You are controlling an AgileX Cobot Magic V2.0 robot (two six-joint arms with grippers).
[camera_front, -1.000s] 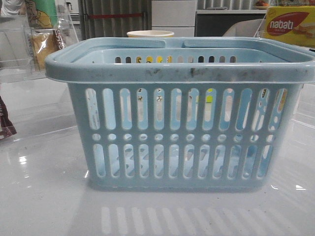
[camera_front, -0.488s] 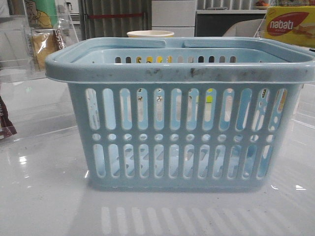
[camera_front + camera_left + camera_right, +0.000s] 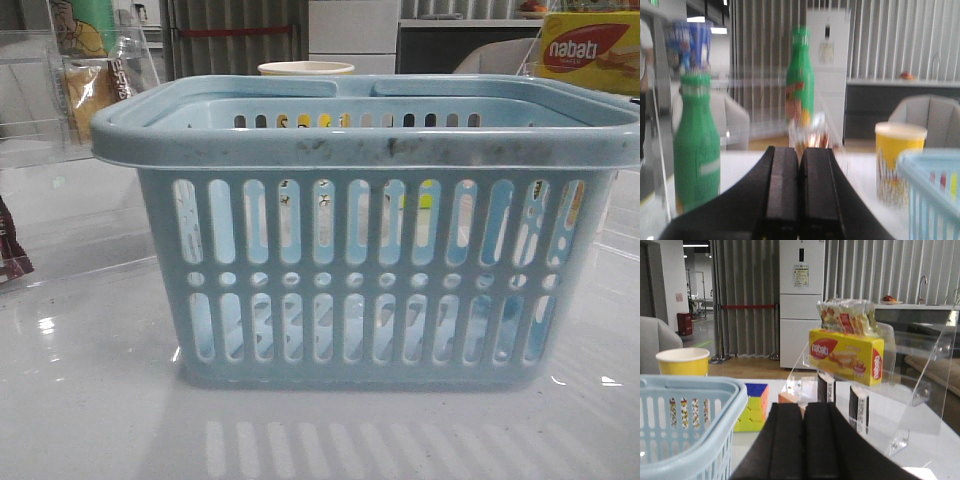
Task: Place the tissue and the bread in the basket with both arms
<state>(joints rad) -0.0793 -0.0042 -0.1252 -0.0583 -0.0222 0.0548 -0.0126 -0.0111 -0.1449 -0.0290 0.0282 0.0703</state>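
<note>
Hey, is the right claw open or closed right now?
Closed. In the right wrist view the right claw has its two black fingers pressed together with only a thin seam between them, and nothing held there.

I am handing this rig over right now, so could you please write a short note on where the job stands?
Left gripper: fingers shut, holding nothing. Right gripper: fingers shut, holding nothing.
The basket stands on the table in front of the robot; nothing from the task can be seen inside it.
The bread, in its clear wrapper, sits on the clear rack at far left, behind the basket.
No tissue can be made out in any view.
Done: nothing placed so far. Left: both the bread and the tissue.
</note>
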